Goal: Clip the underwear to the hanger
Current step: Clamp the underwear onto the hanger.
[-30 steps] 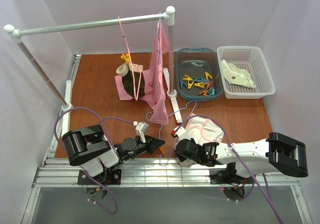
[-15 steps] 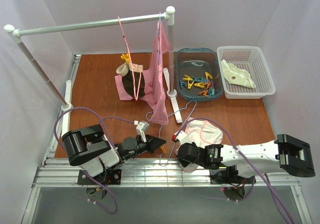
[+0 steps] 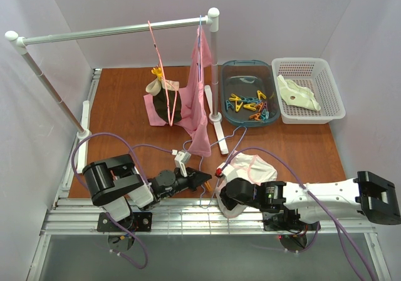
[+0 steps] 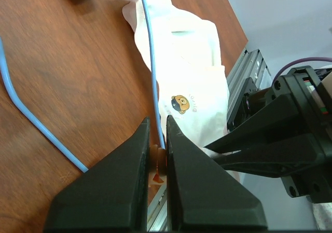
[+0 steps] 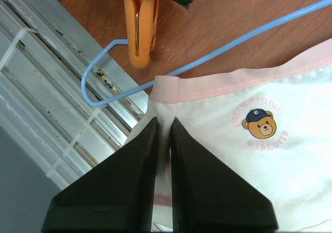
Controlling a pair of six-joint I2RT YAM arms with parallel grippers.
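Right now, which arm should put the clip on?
Left. The left claw holds the orange clip beside the hanger; the right claw is busy pinching the underwear.

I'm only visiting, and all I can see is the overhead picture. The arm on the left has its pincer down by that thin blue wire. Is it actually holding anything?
Observer: Yes. Up close, the left gripper is shut on an orange clothespin.
Operator: And the other arm, what's it doing in that pale cloth?
Observer: The right gripper is shut on the underwear. It pinches the fabric just under the pink edging, next to the hanger.
Operator: Is the cloth plain?
Observer: No, it has a small bear print near the edging.
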